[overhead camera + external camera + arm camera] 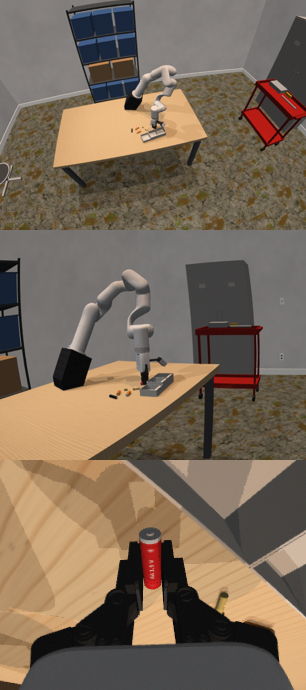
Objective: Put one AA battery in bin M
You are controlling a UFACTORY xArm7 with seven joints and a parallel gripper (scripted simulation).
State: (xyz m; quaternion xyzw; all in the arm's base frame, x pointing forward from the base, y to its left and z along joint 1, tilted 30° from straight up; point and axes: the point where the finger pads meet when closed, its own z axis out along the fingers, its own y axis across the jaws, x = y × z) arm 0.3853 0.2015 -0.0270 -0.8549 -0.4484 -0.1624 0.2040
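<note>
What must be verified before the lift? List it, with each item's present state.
1. Hand shut on the red battery: ok.
2. Battery centred between the fingers: ok.
3. Grey bin standing on the table: ok.
4. Which compartment is marked M: cannot tell.
5. Orange batteries and black battery left on the table: ok.
6. Brass piece apart from the fingers: ok.

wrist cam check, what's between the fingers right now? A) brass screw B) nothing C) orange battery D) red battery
D: in the wrist view the gripper is shut on a red battery with a silver cap, one black finger on each side of it; the brass screw lies apart on the table.
</note>
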